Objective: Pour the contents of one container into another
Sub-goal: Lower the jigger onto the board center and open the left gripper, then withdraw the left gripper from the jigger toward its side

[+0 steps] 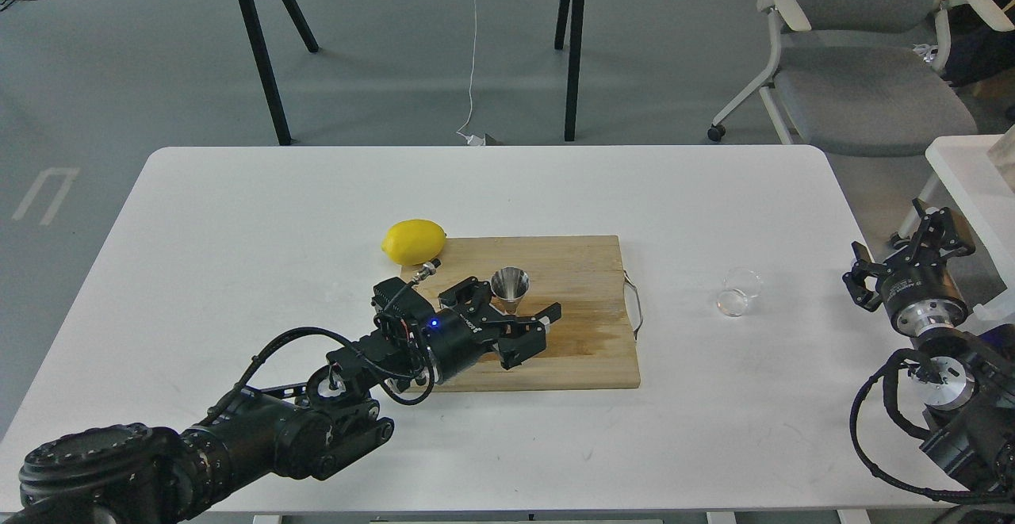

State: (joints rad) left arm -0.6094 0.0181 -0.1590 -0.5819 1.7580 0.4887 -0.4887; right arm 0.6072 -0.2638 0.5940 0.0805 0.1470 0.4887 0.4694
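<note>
My white table [238, 231] stands on a grey floor, with black trestle legs [258, 48] at the far left and a grey office chair [856, 56] at the far right. My left gripper [507, 308] reaches over the wooden cutting board [587, 270], its fingers spread wide around the base of the steel jigger [510, 288] — whether they touch it I cannot tell. A lemon [413, 241] sits at the board's far left corner. White lettering on my wrist is too small to read. Right of the board, across bare tabletop, the glass cup [738, 292] stands alone. My right gripper [904, 250] hovers off the table's right edge, fingers parted, holding nothing.
</note>
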